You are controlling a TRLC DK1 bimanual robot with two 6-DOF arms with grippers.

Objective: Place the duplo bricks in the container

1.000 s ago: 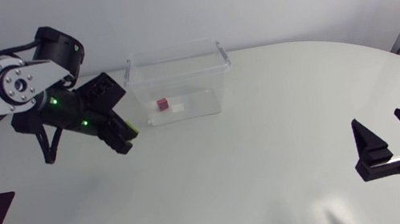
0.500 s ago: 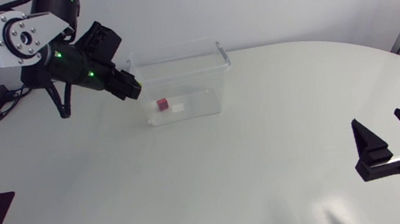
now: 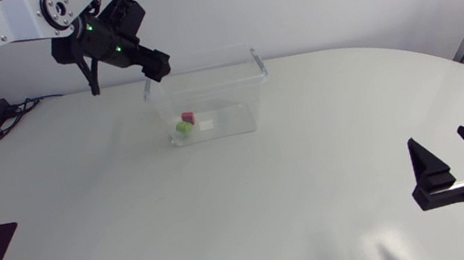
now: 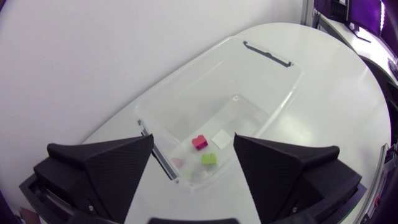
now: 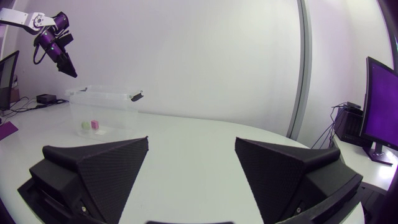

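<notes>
My left gripper (image 3: 157, 67) hangs wide open, empty, over the one container (image 3: 201, 59); two inside: one red brick (image 3: 187, 118), one green brick (image 3: 184, 129). My right gripper (image 3: 440, 140) gapes empty too.

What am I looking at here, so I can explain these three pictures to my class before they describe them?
These are two robot arms at a white table. One picture looks down from above; the other two come from cameras on each arm's wrist, so the black wedges at their lower edge are that arm's own claw. The left claw hangs open above a clear container, holding nothing. Inside lie a red brick and a green brick. The right claw is open and empty too, far from the container.
</notes>
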